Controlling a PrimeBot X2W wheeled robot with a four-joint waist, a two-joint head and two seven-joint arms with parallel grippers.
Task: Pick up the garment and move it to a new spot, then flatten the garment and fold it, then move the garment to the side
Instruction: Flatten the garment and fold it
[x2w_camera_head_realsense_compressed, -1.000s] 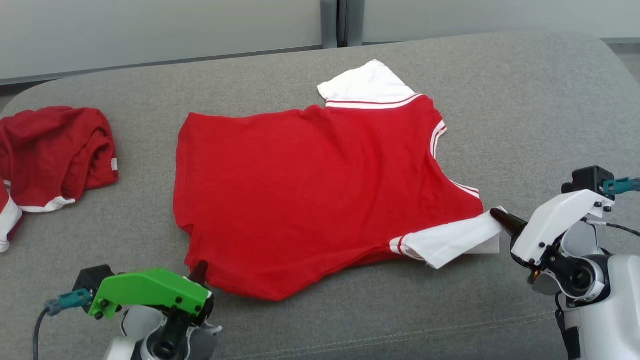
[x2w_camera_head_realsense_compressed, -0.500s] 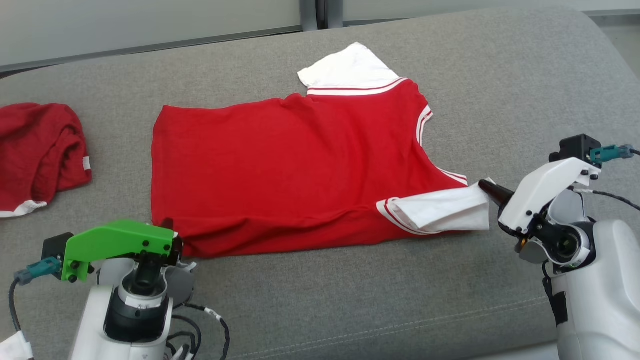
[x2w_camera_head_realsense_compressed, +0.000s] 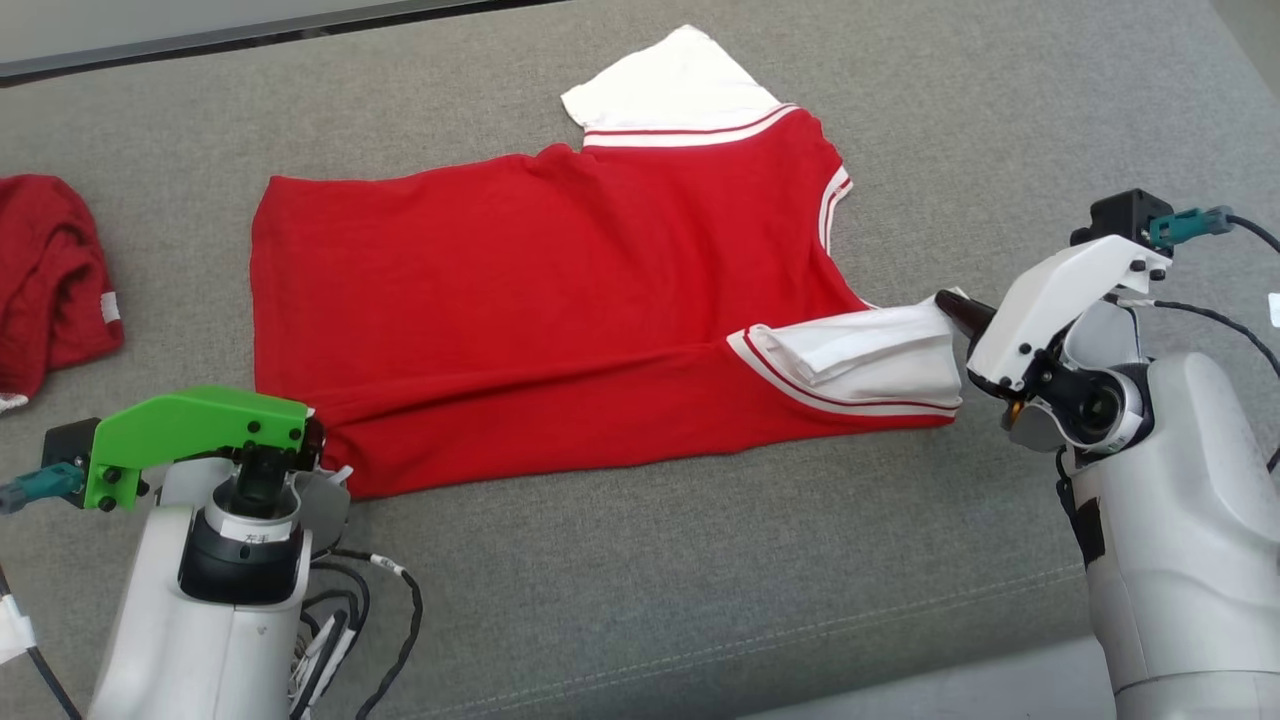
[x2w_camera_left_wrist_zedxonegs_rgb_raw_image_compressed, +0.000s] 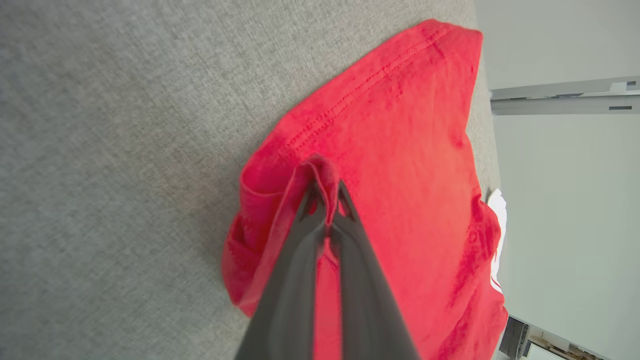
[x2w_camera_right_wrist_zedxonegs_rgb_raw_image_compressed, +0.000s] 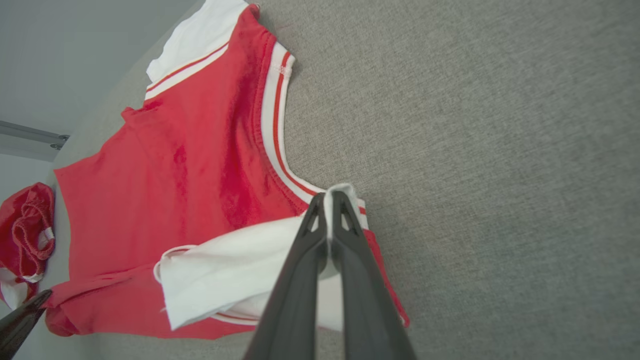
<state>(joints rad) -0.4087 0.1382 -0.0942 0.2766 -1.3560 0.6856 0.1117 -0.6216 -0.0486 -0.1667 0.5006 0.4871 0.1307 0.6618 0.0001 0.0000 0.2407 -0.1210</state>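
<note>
Lying spread at centre of grey cushion (x2w_camera_head_realsense_compressed: 700, 560): red garment (x2w_camera_head_realsense_compressed: 540, 300) (white sleeves); left gripper (x2w_camera_left_wrist_zedxonegs_rgb_raw_image_compressed: 327, 195) clamped on hem corner, right gripper (x2w_camera_right_wrist_zedxonegs_rgb_raw_image_compressed: 329, 200) clamped on sleeve.

1. Garment (x2w_camera_head_realsense_compressed: 540, 300): bright red body, white sleeves, white-and-red striped bands at the sleeve seams and neckline.
2. Cushion (x2w_camera_head_realsense_compressed: 700, 580) under the garment: plain mid-grey weave.
3. Crumpled cloth (x2w_camera_head_realsense_compressed: 50, 270) left of the garment: darker red, white edging.
4. Left gripper (x2w_camera_left_wrist_zedxonegs_rgb_raw_image_compressed: 327, 200): bright green cover; right gripper (x2w_camera_right_wrist_zedxonegs_rgb_raw_image_compressed: 329, 202): white cover; both with dark grey fingers (x2w_camera_right_wrist_zedxonegs_rgb_raw_image_compressed: 300, 280).
5. Wall (x2w_camera_head_realsense_compressed: 150, 20) beyond the garment: pale grey.
</note>
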